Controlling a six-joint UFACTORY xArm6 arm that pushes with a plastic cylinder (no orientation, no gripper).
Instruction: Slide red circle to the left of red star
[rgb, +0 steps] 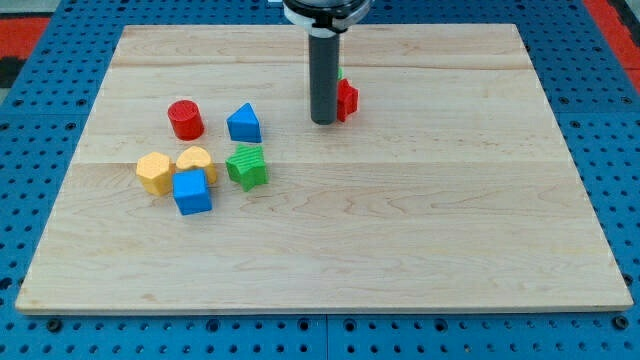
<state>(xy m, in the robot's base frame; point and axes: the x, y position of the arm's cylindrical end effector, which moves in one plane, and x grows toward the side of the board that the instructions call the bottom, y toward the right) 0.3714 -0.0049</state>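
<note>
The red circle (185, 119) stands on the wooden board (400, 230) at the view's upper left. The red star (346, 99) sits near the top centre, mostly visible just right of my rod. My tip (323, 122) rests on the board just left of and touching or nearly touching the red star, well to the right of the red circle. A sliver of a green block (341, 73) peeks out behind the rod above the star.
A blue triangle-like block (244, 124) stands right of the red circle, between it and my tip. Below it cluster a green block (247, 166), a yellow heart (196, 160), a yellow hexagon (154, 172) and a blue cube (192, 191).
</note>
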